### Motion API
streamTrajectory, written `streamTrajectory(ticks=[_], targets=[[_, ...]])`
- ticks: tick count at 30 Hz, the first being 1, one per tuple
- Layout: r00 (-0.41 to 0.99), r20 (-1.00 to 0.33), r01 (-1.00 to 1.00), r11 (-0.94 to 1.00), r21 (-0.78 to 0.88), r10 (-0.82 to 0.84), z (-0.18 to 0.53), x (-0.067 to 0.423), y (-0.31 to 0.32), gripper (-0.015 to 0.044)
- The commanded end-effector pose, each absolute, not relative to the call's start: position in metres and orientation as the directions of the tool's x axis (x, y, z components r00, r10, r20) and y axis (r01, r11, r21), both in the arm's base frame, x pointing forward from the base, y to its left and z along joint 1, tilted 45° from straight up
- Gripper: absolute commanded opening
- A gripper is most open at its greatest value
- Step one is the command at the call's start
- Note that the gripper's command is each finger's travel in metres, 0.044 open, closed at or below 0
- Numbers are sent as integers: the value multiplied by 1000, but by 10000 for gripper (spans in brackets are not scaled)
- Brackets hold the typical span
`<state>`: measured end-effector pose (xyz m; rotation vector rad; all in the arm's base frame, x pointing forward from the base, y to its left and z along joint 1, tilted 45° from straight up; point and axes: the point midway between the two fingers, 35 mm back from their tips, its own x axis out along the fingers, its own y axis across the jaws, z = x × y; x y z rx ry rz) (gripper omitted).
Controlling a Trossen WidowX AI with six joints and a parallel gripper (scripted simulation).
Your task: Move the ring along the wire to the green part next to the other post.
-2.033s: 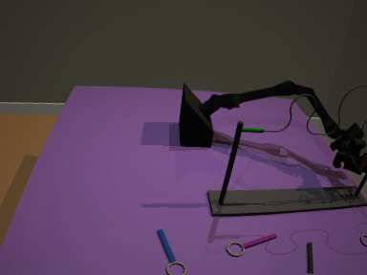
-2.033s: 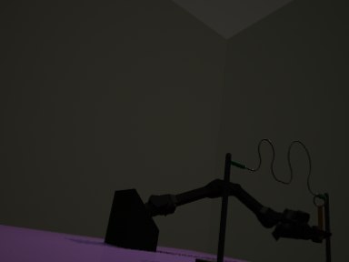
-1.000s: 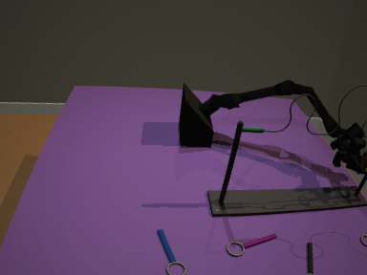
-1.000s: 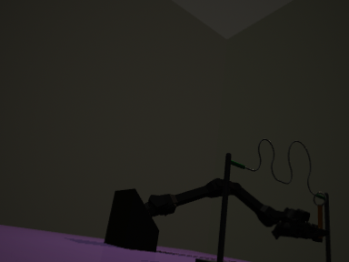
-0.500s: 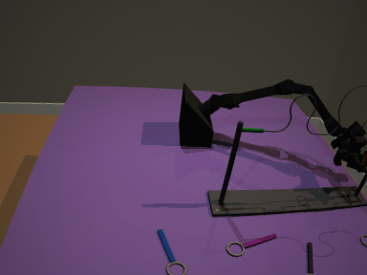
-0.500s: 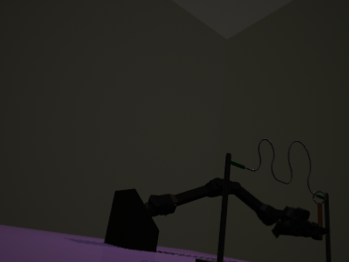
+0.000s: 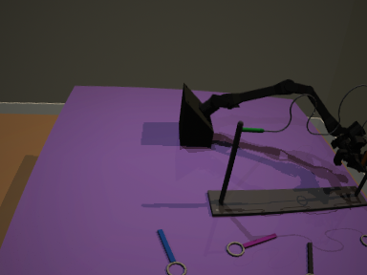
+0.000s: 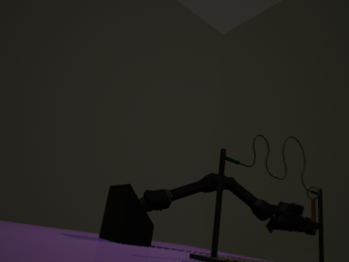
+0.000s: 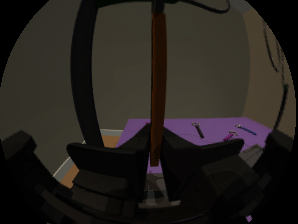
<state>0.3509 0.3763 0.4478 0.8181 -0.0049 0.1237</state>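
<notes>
My gripper point(image 8: 313, 225) point(image 9: 152, 127) point(image 7: 359, 155) is shut on the lower end of the orange handle, close beside that post. The thin grey wire point(image 8: 273, 159) point(image 7: 298, 107) loops across to the other green end point(image 7: 253, 129) point(image 8: 233, 160) at the left post point(image 7: 230, 162) point(image 8: 218, 205). In the top view the ring is cut off at the right edge.
A dark base plate point(image 7: 268, 202) carries both posts. Loose ring tools lie in front of it: a blue-handled one point(image 7: 167, 248), a magenta-handled one point(image 7: 250, 243) and a dark-handled one point(image 7: 310, 257). The arm's black base point(image 7: 193, 119) point(image 8: 124, 220) stands behind.
</notes>
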Motion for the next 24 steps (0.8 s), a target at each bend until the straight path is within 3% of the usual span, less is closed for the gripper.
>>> streamTrajectory(ticks=[1,9,24], targets=[[992,57,-118,669,734,112,451,350,375,-150],[990,33,-117,670,733,136,447,347,370,-150],[936,-150,-115,679,725,319,437,319,352,-150]])
